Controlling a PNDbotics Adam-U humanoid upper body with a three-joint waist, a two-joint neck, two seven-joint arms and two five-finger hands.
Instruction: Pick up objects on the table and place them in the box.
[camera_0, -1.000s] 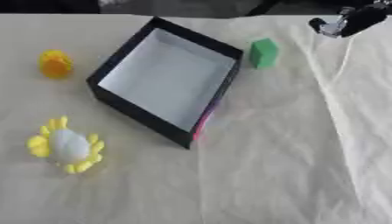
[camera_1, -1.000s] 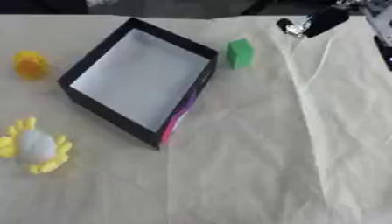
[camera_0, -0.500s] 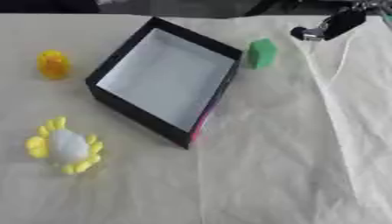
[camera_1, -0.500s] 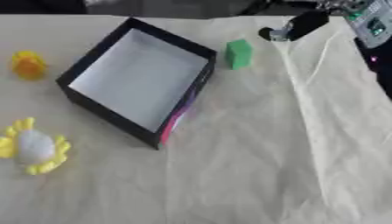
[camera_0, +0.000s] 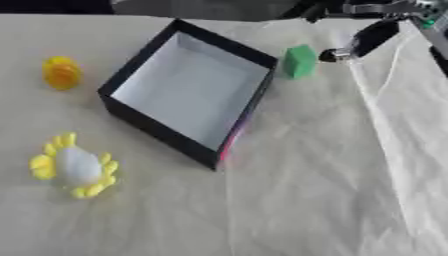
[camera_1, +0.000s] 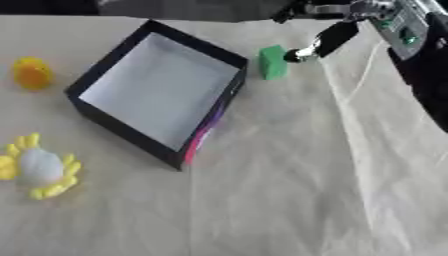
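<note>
The right hand reaches in from the far right with fingers spread, just beside the green block, seemingly to grasp it for the box.

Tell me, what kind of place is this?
Probably a robot practice table, not a home. A cream cloth covers it, with just a black box, a green block and yellow toys laid out, and the robot's right hand reaching in.

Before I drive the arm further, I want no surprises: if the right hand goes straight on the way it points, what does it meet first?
Most likely the green block: the right hand points down-left at it from close beside. Its height above the table is unclear, so it could pass over.
</note>
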